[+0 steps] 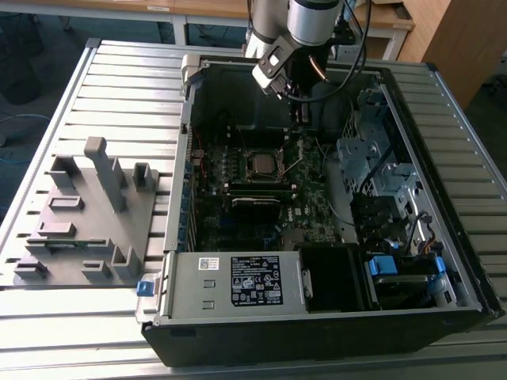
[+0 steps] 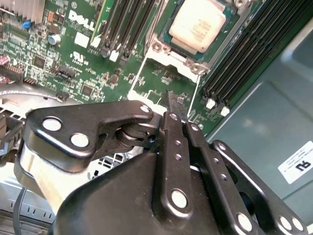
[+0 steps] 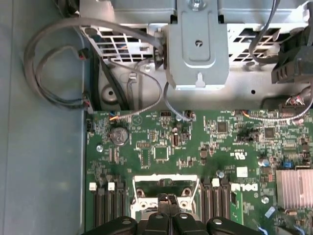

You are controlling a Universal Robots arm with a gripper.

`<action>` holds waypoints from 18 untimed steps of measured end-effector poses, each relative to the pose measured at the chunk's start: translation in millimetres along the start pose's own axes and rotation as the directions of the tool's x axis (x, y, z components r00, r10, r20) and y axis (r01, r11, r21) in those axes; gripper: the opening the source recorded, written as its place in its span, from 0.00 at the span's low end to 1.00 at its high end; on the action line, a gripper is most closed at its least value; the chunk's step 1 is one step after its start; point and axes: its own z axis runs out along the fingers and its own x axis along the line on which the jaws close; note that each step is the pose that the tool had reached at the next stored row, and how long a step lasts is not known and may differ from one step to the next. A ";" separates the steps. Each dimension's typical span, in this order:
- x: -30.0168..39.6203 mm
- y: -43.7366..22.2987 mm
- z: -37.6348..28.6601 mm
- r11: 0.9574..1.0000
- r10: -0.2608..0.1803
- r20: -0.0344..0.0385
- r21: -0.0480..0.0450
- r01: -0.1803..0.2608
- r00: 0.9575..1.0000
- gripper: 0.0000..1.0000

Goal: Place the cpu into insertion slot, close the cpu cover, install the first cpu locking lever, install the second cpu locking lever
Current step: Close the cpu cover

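Exterior view: bright, even room light, pale table (image 1: 119, 87) slats slightly washed out; computer case (image 1: 230, 95) interior dim, seemingly shaded by its own walls. Second wrist view: strong glare on cpu (image 2: 197, 29) top, soft sheen on black gripper (image 2: 172, 100) links. First wrist view: flat light, grey metal bracket (image 3: 197, 49) bright, heatsink (image 3: 293, 188) pale, near blown out
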 end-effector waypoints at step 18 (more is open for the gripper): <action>0.5 12.3 0.8 1.000 0.000 0.000 0.000 0.000 1.000 0.10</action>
